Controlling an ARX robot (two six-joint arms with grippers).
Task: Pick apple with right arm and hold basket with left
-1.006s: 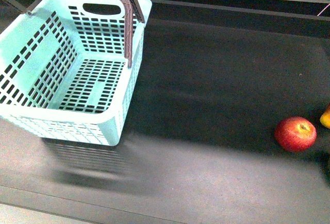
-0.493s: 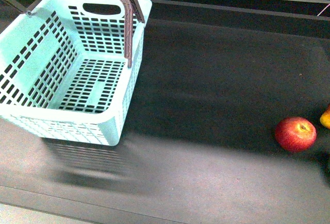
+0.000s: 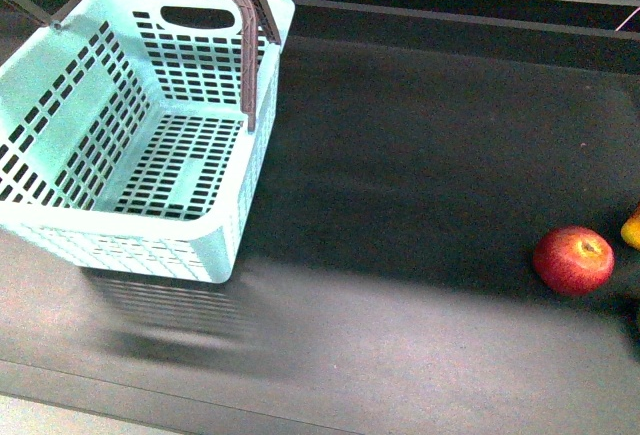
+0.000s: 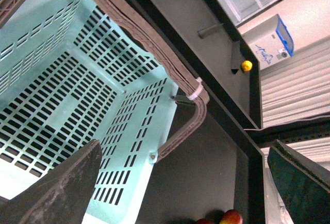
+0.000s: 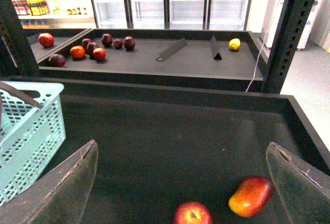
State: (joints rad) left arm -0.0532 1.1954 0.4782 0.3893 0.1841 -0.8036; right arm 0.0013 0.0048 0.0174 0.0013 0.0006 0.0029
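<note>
Apple (image 3: pixel 573 260) sits far right, open dark surface (image 3: pixel 420 175) between it and basket (image 3: pixel 100 217).

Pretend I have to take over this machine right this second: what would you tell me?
Left gripper: open, holding nothing, hanging over the basket.
Right gripper: open and empty, above the dark counter, not touching the apple.
Basket: on the counter's left side, nothing in it.
Apple: on the counter's far right, next to a yellow-orange fruit.
Done: nothing has been grasped yet.
Left to do: close the right gripper on the red apple, not the yellow-orange fruit, and take hold of the basket with the left gripper.
</note>
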